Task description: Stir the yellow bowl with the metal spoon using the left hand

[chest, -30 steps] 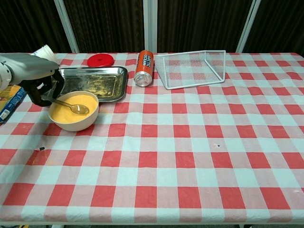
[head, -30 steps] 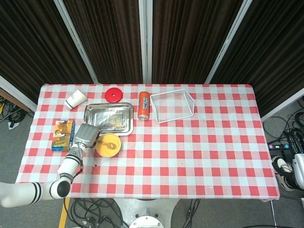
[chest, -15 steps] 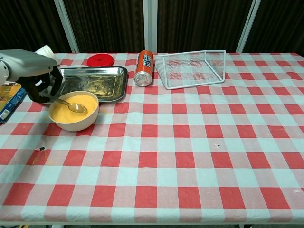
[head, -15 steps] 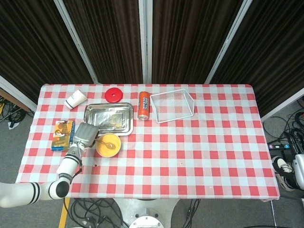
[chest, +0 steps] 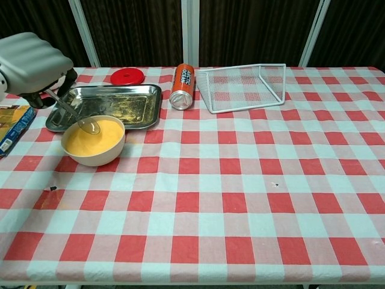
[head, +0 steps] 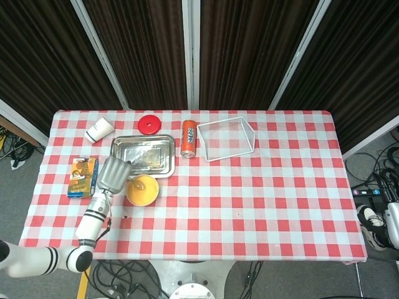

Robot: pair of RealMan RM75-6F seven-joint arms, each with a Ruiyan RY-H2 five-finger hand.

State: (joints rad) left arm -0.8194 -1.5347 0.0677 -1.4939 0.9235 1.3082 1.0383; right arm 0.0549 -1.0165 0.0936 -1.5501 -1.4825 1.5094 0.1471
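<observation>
The yellow bowl [chest: 94, 141] [head: 142, 190] sits left of the table's middle, in front of the metal tray. My left hand [chest: 33, 69] [head: 113, 174] hovers up and to the left of the bowl and grips the handle of the metal spoon [chest: 77, 114]. The spoon slants down to the right, with its tip over the middle of the bowl, just above the yellow filling. In the head view only the spoon's end [head: 135, 185] shows past the hand. My right hand appears in neither view.
A metal tray [chest: 114, 105] lies right behind the bowl. A red lid [chest: 127, 76], an orange can [chest: 181, 85] on its side and a white wire basket [chest: 243, 85] stand further back. A paper cup [head: 99, 130] and a snack box [head: 82, 176] are at the left.
My left hand has risen and drawn back to the left, lifting the spoon from lying low across the bowl to a steeper slant with its tip over the middle of the bowl.
</observation>
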